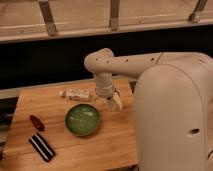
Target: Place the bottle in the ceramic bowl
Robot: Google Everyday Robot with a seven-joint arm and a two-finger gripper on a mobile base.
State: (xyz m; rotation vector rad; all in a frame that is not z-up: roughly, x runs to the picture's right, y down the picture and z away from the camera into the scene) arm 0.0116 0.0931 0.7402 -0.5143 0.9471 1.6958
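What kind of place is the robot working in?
Probably a kitchen-like test room: a wooden table by metal-framed windows, holding a green ceramic bowl and a bottle. The gripper hangs open beside the bottle.

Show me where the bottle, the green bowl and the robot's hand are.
bottle [77, 94]: camera view, middle of its label.
green bowl [82, 120]: camera view, bare inner floor.
hand [115, 103]: camera view, between its open fingertips, close beside the bottle.
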